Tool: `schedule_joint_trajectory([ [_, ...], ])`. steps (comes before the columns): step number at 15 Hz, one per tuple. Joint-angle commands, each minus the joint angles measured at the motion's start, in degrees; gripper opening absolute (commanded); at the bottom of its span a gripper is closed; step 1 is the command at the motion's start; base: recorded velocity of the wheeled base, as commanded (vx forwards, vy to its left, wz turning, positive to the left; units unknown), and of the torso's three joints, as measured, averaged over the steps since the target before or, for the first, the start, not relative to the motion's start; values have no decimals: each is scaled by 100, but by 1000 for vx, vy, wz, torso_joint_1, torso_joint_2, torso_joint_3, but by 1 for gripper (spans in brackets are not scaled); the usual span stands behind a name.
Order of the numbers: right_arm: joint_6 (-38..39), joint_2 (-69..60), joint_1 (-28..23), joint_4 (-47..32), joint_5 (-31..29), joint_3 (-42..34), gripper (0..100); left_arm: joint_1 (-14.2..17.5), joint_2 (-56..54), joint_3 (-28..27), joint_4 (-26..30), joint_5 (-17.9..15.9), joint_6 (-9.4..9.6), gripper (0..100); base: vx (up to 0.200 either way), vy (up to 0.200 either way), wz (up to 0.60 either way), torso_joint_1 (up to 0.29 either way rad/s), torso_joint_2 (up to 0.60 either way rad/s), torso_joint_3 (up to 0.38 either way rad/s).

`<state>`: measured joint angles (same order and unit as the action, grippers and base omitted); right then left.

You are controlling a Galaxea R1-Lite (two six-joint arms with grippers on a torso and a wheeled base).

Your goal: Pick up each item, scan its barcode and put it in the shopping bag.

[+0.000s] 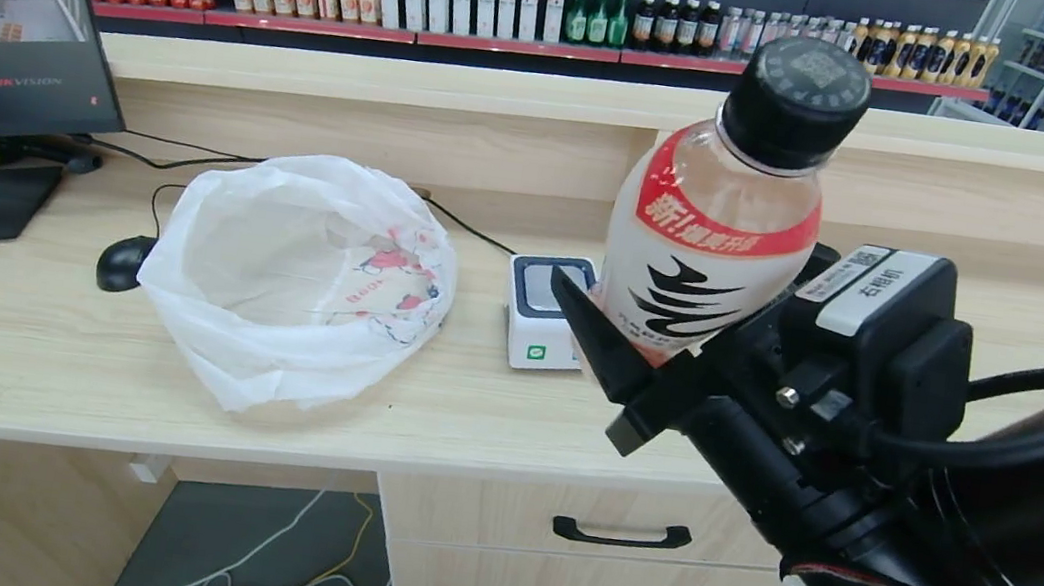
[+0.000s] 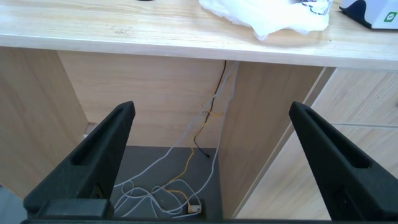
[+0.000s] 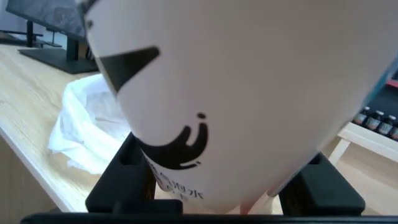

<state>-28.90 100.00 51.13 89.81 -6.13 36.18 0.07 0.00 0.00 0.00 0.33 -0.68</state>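
Note:
My right gripper (image 1: 651,345) is shut on a white drink bottle (image 1: 718,223) with a black cap and a red band, held tilted in the air above the counter's right side, just right of the small white barcode scanner (image 1: 542,311). That bottle (image 3: 249,93) looms large in the right wrist view, between the dark fingers (image 3: 115,186). The white plastic shopping bag (image 1: 303,274) stands open on the counter, left of the scanner. My left gripper (image 2: 211,155) is held open in front of the counter's front edge, with nothing between its fingers, and the bag (image 2: 273,15) lies beyond it.
A black mouse (image 1: 122,263) lies left of the bag and a monitor (image 1: 5,3) stands at the far left. A raised wooden ledge (image 1: 508,90) runs behind the counter. Drawers with black handles (image 1: 621,533) sit below, and loose cables (image 2: 180,180) lie on the floor.

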Motion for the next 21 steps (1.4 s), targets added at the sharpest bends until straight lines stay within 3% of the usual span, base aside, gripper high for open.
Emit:
schedule_joint_trajectory([
  [1,43,-51,99,-7,-28,29,0,1,0,0,0,2,-2,100,0,0,0,0,0,0],
  [7,2011,20,-173,19,-336,-489,0,1,0,0,0,2,-2,100,0,0,0,0,0,0],
  [10,2126,-95,-455,19,-318,-876,0,1,0,0,0,2,-2,100,0,0,0,0,0,0],
  [15,2433,-411,-507,19,-371,-1500,0,1,0,0,0,2,-2,100,0,0,0,0,0,0],
  [21,2565,-437,-1070,19,-679,-1280,0,1,0,0,0,2,7,100,0,0,0,0,0,0],
])
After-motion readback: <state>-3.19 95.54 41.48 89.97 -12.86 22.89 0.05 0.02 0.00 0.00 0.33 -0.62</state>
